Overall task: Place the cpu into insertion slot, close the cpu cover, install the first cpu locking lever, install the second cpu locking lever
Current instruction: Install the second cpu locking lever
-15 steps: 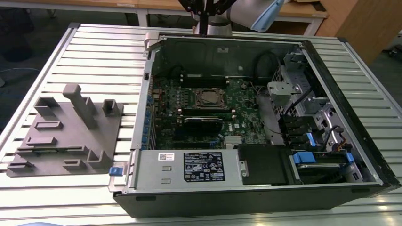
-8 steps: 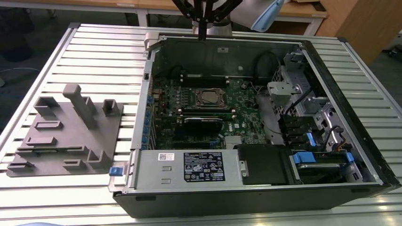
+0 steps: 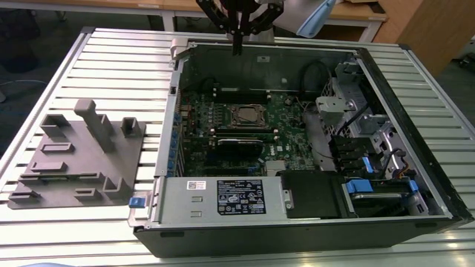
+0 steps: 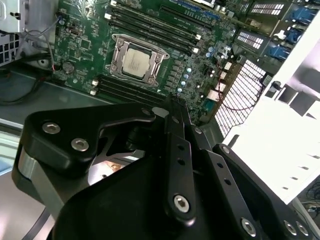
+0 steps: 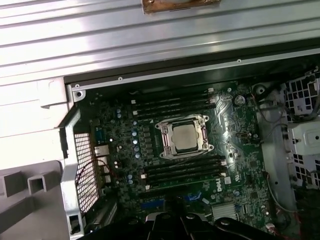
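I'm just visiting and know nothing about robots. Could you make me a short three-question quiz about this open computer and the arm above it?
1. True or false: the cpu already sits in the insertion slot.
2. Where is the gripper? A) touching the cpu B) above the far edge of the computer case, clear of the board C) over the grey fixture
3. Fill in: the cpu cover frames the chip, and long black memory slots run on ____ sides of it.

Key: 1 true; 2 B; 3 both.
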Tool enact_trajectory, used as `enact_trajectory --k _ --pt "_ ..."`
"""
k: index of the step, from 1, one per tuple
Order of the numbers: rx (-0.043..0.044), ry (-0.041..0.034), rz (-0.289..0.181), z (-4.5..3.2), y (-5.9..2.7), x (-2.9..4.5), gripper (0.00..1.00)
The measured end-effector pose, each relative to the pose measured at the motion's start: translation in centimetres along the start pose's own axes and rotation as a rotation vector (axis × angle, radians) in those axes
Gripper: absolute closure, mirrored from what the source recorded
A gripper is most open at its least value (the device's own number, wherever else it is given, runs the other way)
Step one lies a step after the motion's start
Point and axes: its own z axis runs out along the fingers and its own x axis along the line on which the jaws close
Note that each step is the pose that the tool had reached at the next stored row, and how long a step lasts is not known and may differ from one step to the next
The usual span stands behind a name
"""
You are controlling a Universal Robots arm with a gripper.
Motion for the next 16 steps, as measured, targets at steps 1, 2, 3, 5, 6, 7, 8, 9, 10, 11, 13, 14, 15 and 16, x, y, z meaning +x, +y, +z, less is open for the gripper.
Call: enact_trajectory --k 1,2,3,5,6,7,8,9,10,11,13,14,15,16 --pt "0.0002 0.0013 0.0 0.18 0.0 0.01 0.89" --pt "0.0004 0.0025 0.0 0.36 -0.01 0.01 0.89" --pt "0.0006 0.0037 0.0 0.54 -0.01 0.01 0.89" --pt "0.0011 0.0062 0.0 0.9 -0.03 0.03 0.89" --pt "0.0014 0.0075 0.0 1.09 -0.03 0.03 0.89" --pt "0.0015 0.0088 0.0 1.27 -0.04 0.04 0.89" --pt "0.0019 0.0102 0.0 1.45 -0.04 0.04 0.89" --pt "0.0022 0.0116 0.0 1.63 -0.05 0.05 0.89" --pt "0.0023 0.0129 0.0 1.81 -0.05 0.05 0.89" --pt "0.0025 0.0142 0.0 1.98 -0.06 0.06 0.89" --pt "0.0029 0.0164 0.0 2.24 -0.06 0.07 0.89" --pt "0.0032 0.0174 0.0 2.32 -0.07 0.07 0.89" --pt "0.0034 0.018 0.0 2.37 -0.07 0.07 0.89" --pt "0.0034 0.0181 0.0 2.38 -0.07 0.07 0.89"
